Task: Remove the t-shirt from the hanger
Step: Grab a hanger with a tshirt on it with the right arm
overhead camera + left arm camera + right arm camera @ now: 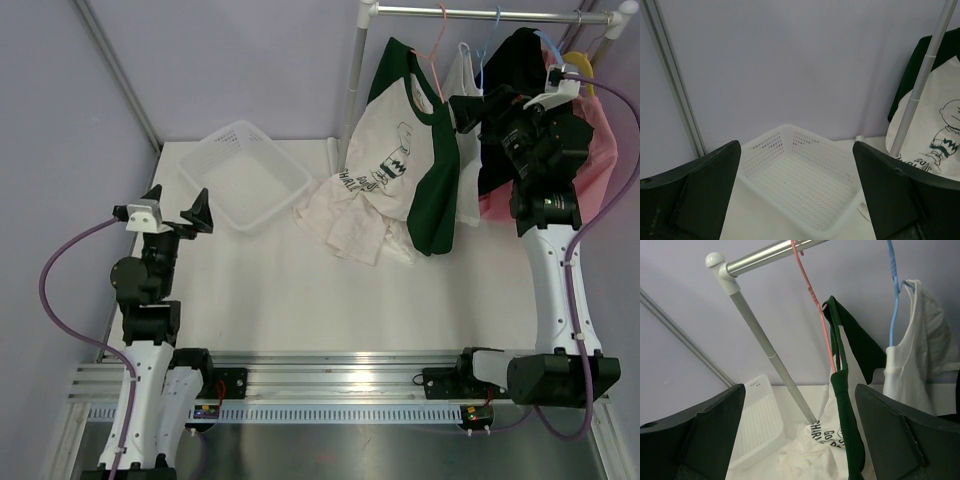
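Hidden or unclear: the pink hanger (816, 305) shows only its hook, neck and part of its shoulders. Its shoulder ends lie inside the t-shirt (395, 150) and cannot be seen. From above, the right gripper (480, 108) merges with a black garment (520, 55) behind it, but its wrist view shows both fingers spread wide with nothing between them. A pink garment (603, 160) is largely masked by the right arm.

Surroundings: the t-shirt hangs from the metal rail (470, 13) at far right, just right of the upright post (765, 350). Its lower hem lies crumpled on the white table (300, 290). Just to its right, a blue hanger (894, 295) carries a white garment (905, 370). The left gripper (176, 203) is at near left, jaws wide and empty, well apart from the shirt.

Materials: the shirt is soft white cloth with dark green sleeves and a cartoon print. The basket (300, 182), at far left of centre, is white perforated plastic, rectangular with rounded corners.
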Tool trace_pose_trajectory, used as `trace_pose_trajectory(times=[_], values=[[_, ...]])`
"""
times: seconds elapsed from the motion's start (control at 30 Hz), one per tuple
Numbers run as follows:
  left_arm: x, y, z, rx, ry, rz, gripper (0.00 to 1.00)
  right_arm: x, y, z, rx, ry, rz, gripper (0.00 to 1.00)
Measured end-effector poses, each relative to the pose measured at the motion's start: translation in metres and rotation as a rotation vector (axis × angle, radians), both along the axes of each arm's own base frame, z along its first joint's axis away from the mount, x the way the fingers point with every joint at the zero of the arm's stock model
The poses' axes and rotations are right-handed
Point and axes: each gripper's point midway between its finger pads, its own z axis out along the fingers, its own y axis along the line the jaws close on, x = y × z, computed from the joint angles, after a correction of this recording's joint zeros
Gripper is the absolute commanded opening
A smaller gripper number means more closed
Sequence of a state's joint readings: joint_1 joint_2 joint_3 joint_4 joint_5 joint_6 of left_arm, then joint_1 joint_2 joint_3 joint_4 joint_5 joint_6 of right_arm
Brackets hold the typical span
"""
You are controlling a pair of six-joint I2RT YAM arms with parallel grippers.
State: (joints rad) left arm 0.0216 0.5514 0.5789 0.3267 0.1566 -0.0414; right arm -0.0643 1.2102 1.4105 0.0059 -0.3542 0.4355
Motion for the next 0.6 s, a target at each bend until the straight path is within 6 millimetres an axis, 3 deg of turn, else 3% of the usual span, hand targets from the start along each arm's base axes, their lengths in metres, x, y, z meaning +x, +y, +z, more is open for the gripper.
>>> trace_pose_trajectory(times=[0.13, 0.37, 0.6], values=[[0.000, 0.009, 0.005, -0.091, 0.005, 0.040, 0.99, 0.011, 0.007, -0.003, -0.009, 0.012, 0.046, 0.99], [-0.005, 0.019, 0.018, -0.180, 0.033, 0.087, 0.99, 0.025, 0.024, 0.013, -0.042, -0.035, 0.116, 0.99], [-0.009, 0.025, 0.029, -0.139, 0.039, 0.129, 0.99, 0.061, 0.053, 0.014, -0.108, -0.042, 0.136, 0.98]])
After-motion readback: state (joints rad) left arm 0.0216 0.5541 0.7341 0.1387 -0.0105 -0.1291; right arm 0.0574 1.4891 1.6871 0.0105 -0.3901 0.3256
